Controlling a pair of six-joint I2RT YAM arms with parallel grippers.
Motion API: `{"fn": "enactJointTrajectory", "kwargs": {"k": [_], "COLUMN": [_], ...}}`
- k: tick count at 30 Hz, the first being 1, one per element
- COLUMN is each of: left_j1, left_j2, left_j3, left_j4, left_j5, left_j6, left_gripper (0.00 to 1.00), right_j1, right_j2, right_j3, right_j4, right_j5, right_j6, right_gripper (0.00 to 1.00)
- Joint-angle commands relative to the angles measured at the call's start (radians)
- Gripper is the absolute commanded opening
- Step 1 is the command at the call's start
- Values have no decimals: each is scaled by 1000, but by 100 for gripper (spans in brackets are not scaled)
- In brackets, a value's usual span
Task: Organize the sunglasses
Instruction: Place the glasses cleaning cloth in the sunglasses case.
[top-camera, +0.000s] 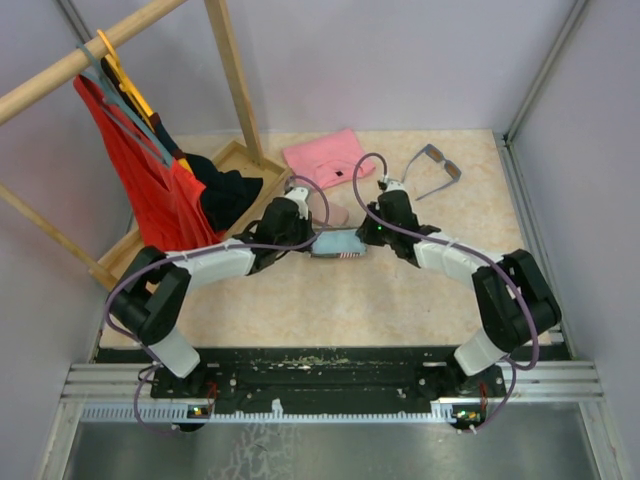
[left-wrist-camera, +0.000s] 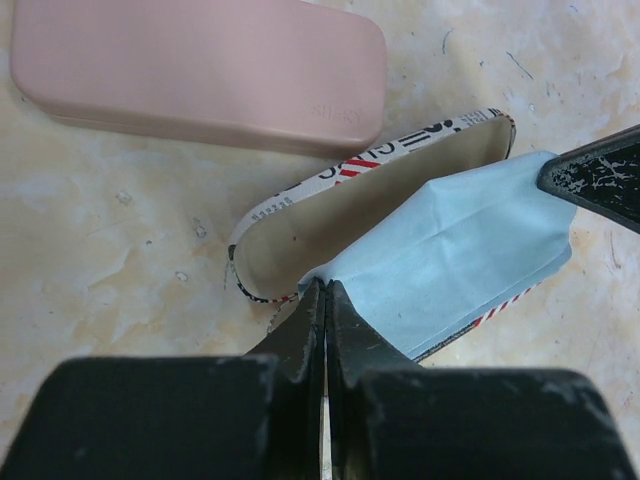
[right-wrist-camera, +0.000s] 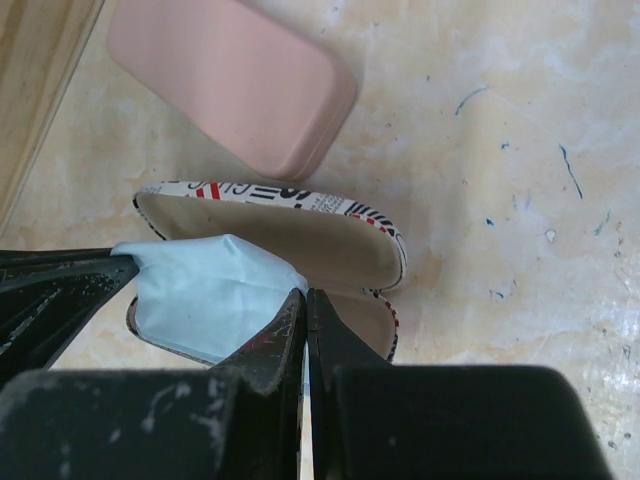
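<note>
The grey-blue sunglasses (top-camera: 437, 165) lie open at the back right of the table, apart from both arms. The brown pair is not in view. An open flag-patterned case (left-wrist-camera: 300, 225) lies at the centre with a light blue cloth (left-wrist-camera: 470, 250) stretched over it. My left gripper (left-wrist-camera: 326, 287) is shut on one corner of the cloth. My right gripper (right-wrist-camera: 305, 293) is shut on the opposite corner. In the top view both grippers, left (top-camera: 305, 240) and right (top-camera: 368, 235), are apart, one at each end of the case (top-camera: 338, 256). The cloth hides what is inside the case.
A closed pink case (left-wrist-camera: 200, 70) lies just behind the flag case, also in the right wrist view (right-wrist-camera: 235, 85). A pink flat cloth piece (top-camera: 322, 157) lies at the back. A wooden tray (top-camera: 235, 155) with dark clothes and a wooden rack with a red garment (top-camera: 135, 185) stand at left.
</note>
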Motion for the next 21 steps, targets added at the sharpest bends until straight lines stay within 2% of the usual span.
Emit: {"fn": "enactJointTrajectory", "kwargs": {"k": [1, 21], "left_j1": [15, 31], "left_j2": [22, 79], "left_j3": [31, 60], "left_j4": [33, 53], "left_j5": [10, 13], "left_j6": [24, 31], "left_gripper": [0, 0], "right_j1": [-10, -23], "right_j2": [27, 105], "right_j3": [64, 89], "right_j4": [58, 93], "right_j5": [-20, -21], "right_j6": [-23, -32], "right_gripper": [0, 0]}}
